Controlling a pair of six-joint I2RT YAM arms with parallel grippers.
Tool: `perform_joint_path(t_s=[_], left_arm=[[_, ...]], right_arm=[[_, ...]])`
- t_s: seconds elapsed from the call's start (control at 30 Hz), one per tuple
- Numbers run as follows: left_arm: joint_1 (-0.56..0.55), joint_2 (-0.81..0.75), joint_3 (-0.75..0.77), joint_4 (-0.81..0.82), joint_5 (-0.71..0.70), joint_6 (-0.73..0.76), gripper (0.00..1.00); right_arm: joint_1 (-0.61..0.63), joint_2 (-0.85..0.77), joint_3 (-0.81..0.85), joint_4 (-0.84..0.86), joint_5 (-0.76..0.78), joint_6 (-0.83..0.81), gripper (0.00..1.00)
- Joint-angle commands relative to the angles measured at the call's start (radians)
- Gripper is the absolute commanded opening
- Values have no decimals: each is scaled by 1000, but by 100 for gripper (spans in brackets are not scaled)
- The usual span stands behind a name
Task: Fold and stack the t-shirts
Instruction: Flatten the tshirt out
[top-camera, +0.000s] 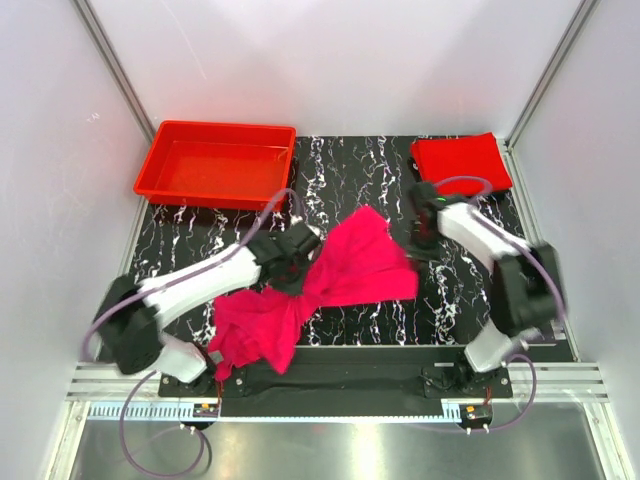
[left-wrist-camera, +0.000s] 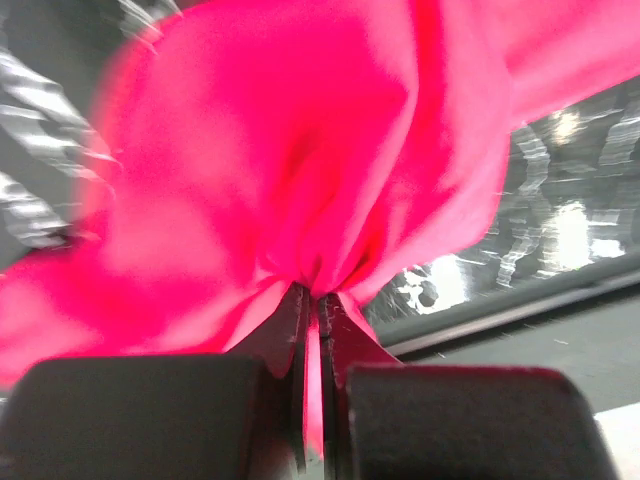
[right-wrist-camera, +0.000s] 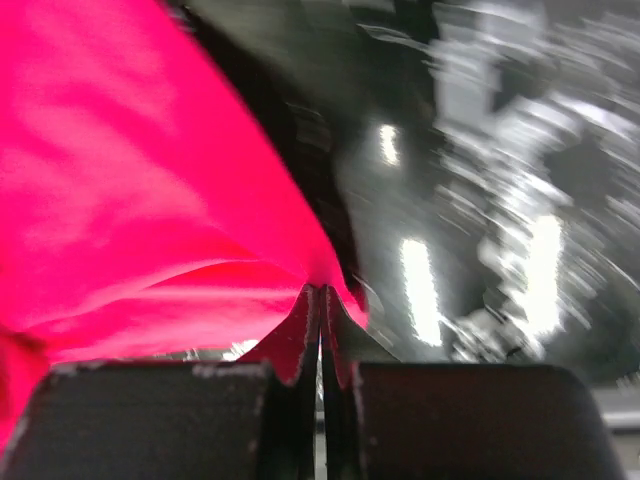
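Across the black marbled table (top-camera: 350, 170) the magenta t-shirt (top-camera: 355, 265) lies bunched, its near end reaching the front edge. Bare surface shows behind it, between the red tray (top-camera: 215, 168) at back left and the folded red t-shirt (top-camera: 460, 160) in the back-right corner. The left gripper (left-wrist-camera: 318, 300) pinches its gathered middle; the right gripper (right-wrist-camera: 320, 295) is clamped on its right edge.

The pink t-shirt (top-camera: 350, 265) is matt cloth, the tray (top-camera: 226, 126) glossy plastic.
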Motion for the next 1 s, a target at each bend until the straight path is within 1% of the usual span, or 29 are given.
perform_joint_path(t_s=[0.0, 0.07, 0.1, 0.13, 0.17, 0.2, 0.23, 0.27, 0.3, 0.33, 0.37, 0.4, 0.43, 0.47, 0.5, 0.53, 0.57, 0.6, 0.63, 0.67, 0.7, 0.73, 0.77, 0.83, 0.87, 0.93, 0.97], left_arm=[[6, -237, 107, -106, -173, 7, 0], [21, -320, 110, -145, -171, -8, 0], [29, -342, 107, -159, -174, -16, 0], [53, -359, 104, -184, -176, -24, 2], [71, -376, 99, -190, -177, -28, 4], [93, -379, 99, -192, -177, -19, 5], [113, -379, 102, -189, -179, -6, 7], [169, -370, 110, -178, -180, 34, 11], [200, -339, 152, -180, -191, 50, 24], [266, -313, 180, -184, -223, 60, 32], [295, -287, 215, -184, -248, 92, 41], [317, -223, 285, -193, -292, 93, 71], [353, -194, 326, -210, -338, 99, 81], [363, -164, 362, -225, -335, 134, 84], [362, -134, 392, -245, -335, 143, 84], [358, -117, 419, -262, -273, 151, 83], [354, -130, 400, -252, -218, 165, 79], [346, -153, 359, -230, -161, 165, 76], [329, -206, 266, -185, -31, 159, 73], [316, -230, 215, -173, 23, 148, 72], [294, -247, 173, -170, 52, 137, 72], [247, -279, 94, -163, 103, 133, 73], [225, -291, 62, -163, 132, 133, 73], [175, -316, 16, -182, 157, 93, 73], [167, -345, -22, -180, 177, 79, 74], [151, -368, -50, -160, 221, 33, 75], [138, -392, -71, -129, 235, 25, 78]], right_arm=[[-79, -267, -73, -129, 75, 75, 0], [-90, -338, -107, -197, 69, 97, 0], [-96, -400, -146, -212, 60, 123, 0], [-97, -427, -168, -222, 22, 134, 0], [-97, -450, -189, -234, 2, 142, 3], [-97, -485, -221, -237, -11, 152, 24], [-96, -498, -229, -239, -23, 152, 31], [-97, -504, -233, -242, -22, 149, 39], [-97, -508, -223, -240, -18, 130, 53], [-97, -504, -213, -233, -31, 110, 60], [-97, -496, -200, -213, -31, 88, 61], [-97, -470, -170, -205, -58, 61, 68], [-97, -452, -151, -196, -81, 44, 73], [-94, -429, -136, -167, -95, 27, 73], [-93, -369, -104, -156, -110, -1, 73], [-90, -340, -85, -145, -127, -12, 72], [-67, -284, -52, -112, -133, -16, 69], [-55, -254, -38, -95, -138, -15, 67], [-47, -227, -26, -53, -158, -9, 61], [-41, -200, -18, -35, -175, 0, 59], [-31, -139, 7, -24, -186, 17, 58], [-24, -108, 22, -7, -183, 16, 58], [-18, -56, 49, -1, -176, 19, 58], [-10, -12, 68, 24, -170, 23, 58], [-10, 25, 80, 36, -173, 33, 58], [-8, 64, 97, 39, -167, 34, 58], [-10, 93, 115, 38, -140, 34, 59]])
